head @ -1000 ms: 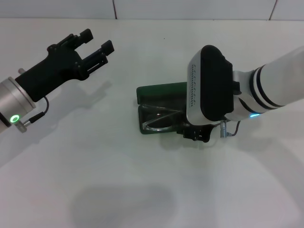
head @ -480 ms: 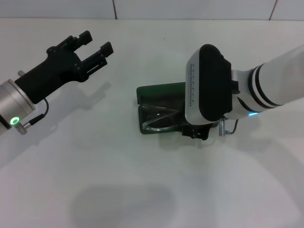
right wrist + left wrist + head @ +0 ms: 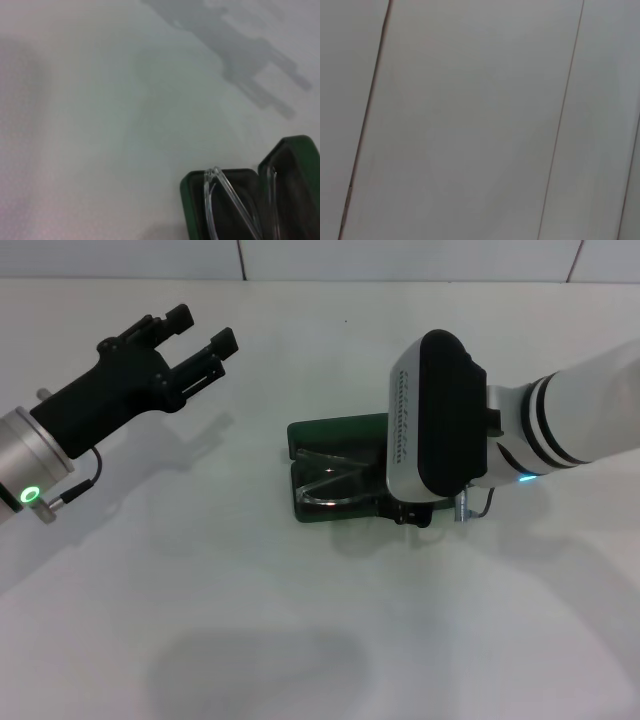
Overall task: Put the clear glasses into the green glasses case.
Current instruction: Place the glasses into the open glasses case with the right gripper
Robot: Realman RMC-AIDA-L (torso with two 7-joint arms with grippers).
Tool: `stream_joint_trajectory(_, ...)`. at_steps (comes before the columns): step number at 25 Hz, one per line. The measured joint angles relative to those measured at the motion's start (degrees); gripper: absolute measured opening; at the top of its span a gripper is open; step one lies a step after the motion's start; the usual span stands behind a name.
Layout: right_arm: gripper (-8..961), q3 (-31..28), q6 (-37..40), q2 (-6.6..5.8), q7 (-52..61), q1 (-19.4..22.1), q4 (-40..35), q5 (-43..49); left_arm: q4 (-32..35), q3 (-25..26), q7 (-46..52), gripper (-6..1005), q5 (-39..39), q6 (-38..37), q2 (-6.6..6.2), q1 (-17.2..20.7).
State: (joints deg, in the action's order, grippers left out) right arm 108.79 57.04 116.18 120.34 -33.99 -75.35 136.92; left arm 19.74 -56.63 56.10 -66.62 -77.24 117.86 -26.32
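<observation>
The green glasses case (image 3: pixel 322 434) lies open in the middle of the white table, its lid standing up at the back. My right gripper holds the clear glasses (image 3: pixel 330 487) over the open case, arms folded. My right gripper (image 3: pixel 410 512) is low at the case's right end, mostly hidden under the arm's white wrist housing. The right wrist view shows the case (image 3: pixel 192 200) with the glasses (image 3: pixel 224 192) held over it and the lid (image 3: pixel 300 165) raised. My left gripper (image 3: pixel 203 328) hovers open and empty at the far left, well away from the case.
The white table (image 3: pixel 200 590) stretches around the case. A tiled wall edge (image 3: pixel 300 270) runs along the back. The left wrist view shows only pale tiles (image 3: pixel 470 120).
My right arm has shifted slightly back and to the left at the case's right end. The case and the left arm stay where they were.
</observation>
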Motion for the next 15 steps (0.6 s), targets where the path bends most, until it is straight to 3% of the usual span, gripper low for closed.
stream_joint_trajectory(15, 355, -3.6, 5.1, -0.26, -0.2, 1.3, -4.7, 0.0, 0.0, 0.0, 0.0, 727, 0.1, 0.1, -0.45, -0.5)
